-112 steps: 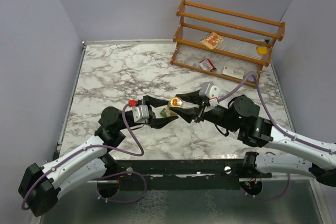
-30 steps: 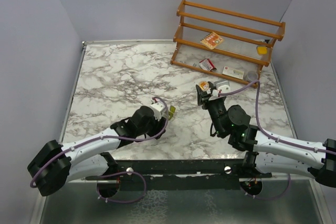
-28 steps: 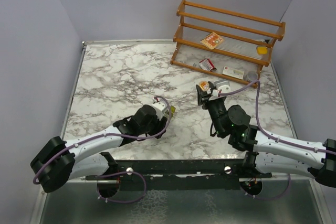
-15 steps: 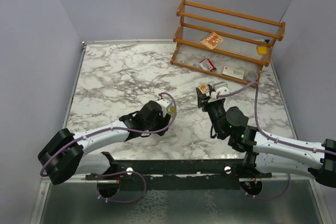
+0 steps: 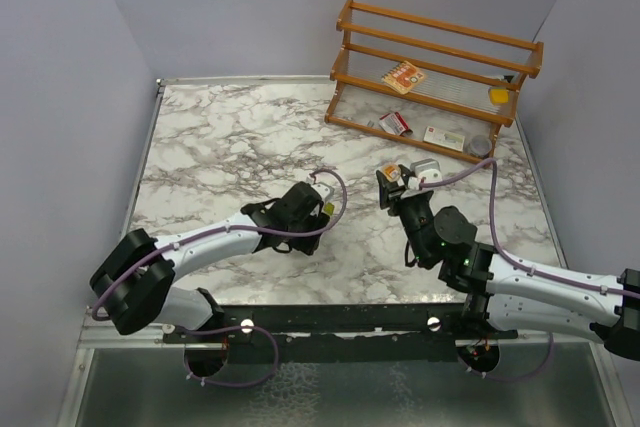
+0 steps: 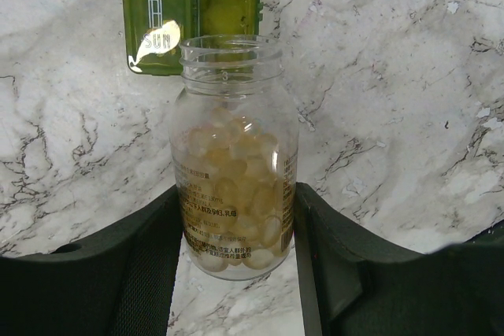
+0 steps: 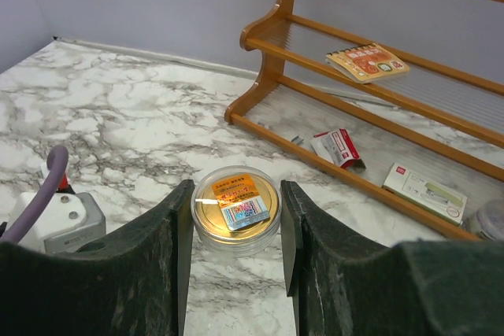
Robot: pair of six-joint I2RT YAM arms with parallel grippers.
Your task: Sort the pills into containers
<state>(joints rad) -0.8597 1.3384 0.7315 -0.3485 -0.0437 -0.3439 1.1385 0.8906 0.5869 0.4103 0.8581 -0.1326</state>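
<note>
While one bottle [image 6: 234, 155] hovers, one box [image 6: 222, 7] (green) gapes.

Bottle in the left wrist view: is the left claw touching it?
Touching. The left wrist view shows the left claw clamped on the bottle, fingers against both sides.

Pill box [image 6: 224, 9] — translucent plastic, smooth marble table [image 6: 394, 76]

Between the fingers of the left gripper [image 6: 236, 198], the bottle [image 6: 235, 139] is taking up all the room. Just ahead, the open pill box [image 6: 193, 5] is lying, with bare marble table [image 6: 394, 76] stretching to either side. The cap [image 7: 235, 202] is filling the right gripper [image 7: 235, 222]. Ahead of it the wooden rack [image 7: 268, 76], carrying cartons [image 7: 337, 147], is barring passage, while marble is lying open to its left.
</note>
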